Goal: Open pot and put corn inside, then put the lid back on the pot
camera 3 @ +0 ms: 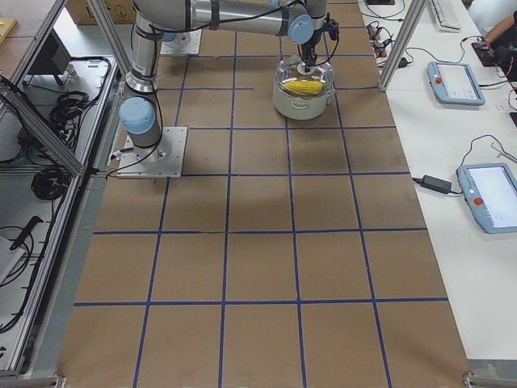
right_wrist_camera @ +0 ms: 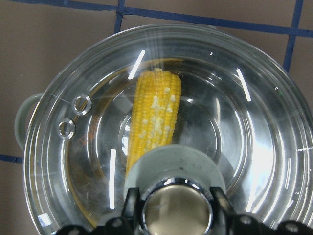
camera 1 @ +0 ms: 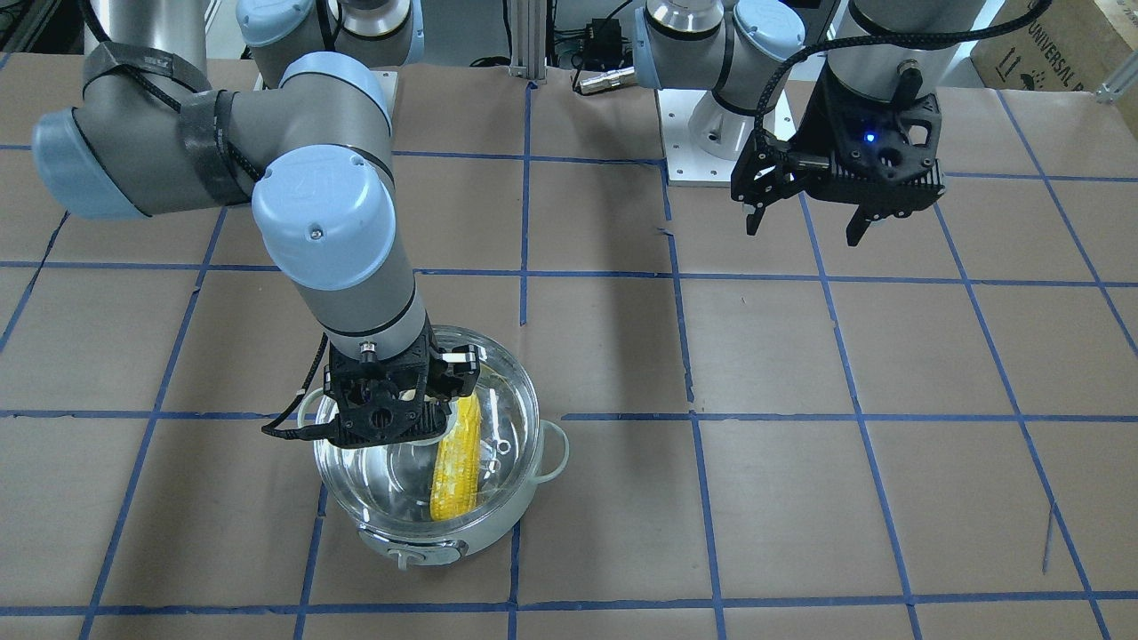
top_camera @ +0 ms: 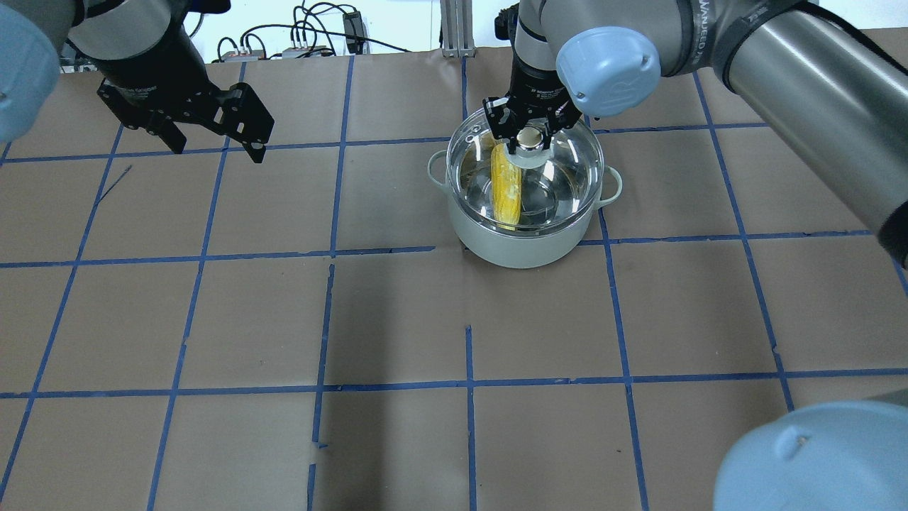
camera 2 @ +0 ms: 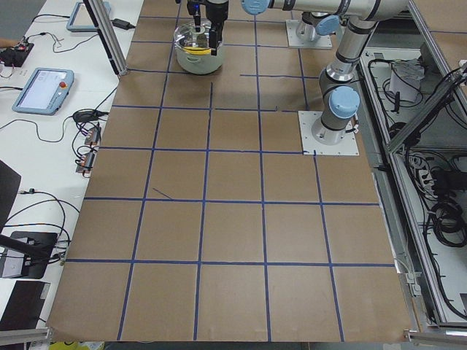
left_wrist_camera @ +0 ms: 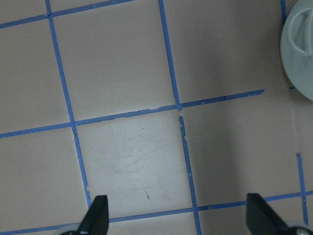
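The pale mint pot [top_camera: 525,248] stands on the table at the far middle. The yellow corn [top_camera: 506,188] lies inside it, seen through the clear glass lid [top_camera: 567,163]. The lid covers the pot's mouth; I cannot tell if it rests on the rim. My right gripper [top_camera: 528,138] is shut on the lid's metallic knob, as the right wrist view [right_wrist_camera: 177,205] shows, with the corn [right_wrist_camera: 154,117] under the glass [right_wrist_camera: 254,137]. My left gripper [top_camera: 216,150] is open and empty, above bare table far from the pot; its wrist view [left_wrist_camera: 178,218] shows the pot's edge [left_wrist_camera: 298,54].
The table is brown paper with a blue tape grid. The arms' white base plates [camera 1: 711,151] stand at the robot's side. Operator pendants [camera 3: 456,77] and cables lie on the side benches beyond the table's edges.
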### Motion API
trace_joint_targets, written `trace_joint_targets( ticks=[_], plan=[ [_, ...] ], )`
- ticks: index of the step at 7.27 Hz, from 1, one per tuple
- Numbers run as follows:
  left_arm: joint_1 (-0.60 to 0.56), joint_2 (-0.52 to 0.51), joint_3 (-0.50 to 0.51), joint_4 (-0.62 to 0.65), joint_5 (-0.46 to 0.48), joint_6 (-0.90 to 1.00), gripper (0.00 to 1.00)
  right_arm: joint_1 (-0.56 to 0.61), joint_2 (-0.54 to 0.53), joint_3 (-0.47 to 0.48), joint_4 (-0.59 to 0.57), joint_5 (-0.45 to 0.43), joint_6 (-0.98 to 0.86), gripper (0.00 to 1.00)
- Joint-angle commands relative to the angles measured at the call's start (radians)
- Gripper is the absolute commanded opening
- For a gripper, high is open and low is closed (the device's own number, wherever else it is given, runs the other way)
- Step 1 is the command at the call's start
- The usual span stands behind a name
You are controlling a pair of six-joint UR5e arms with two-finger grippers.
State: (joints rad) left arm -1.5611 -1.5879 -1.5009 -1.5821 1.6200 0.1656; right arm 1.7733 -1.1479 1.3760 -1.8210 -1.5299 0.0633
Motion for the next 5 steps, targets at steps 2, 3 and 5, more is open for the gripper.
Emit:
trace_joint_targets(
  ticks=[2,3,5],
  plan=[
    [0.0,0.005,-0.01,0.004,0.003,-0.001,1.0,0.0,0.019,0.006,0.0,0.005,0.003,0.48],
    [0.0,0.005,-0.01,0.005,0.003,-0.001,1.0,0.0,0.019,0.006,0.0,0.004,0.001,0.48],
    [0.0,0.005,-0.01,-0.002,0.004,-0.001,1.0,0.0,0.019,0.005,-0.001,0.001,0.003,0.5]
  ],
)
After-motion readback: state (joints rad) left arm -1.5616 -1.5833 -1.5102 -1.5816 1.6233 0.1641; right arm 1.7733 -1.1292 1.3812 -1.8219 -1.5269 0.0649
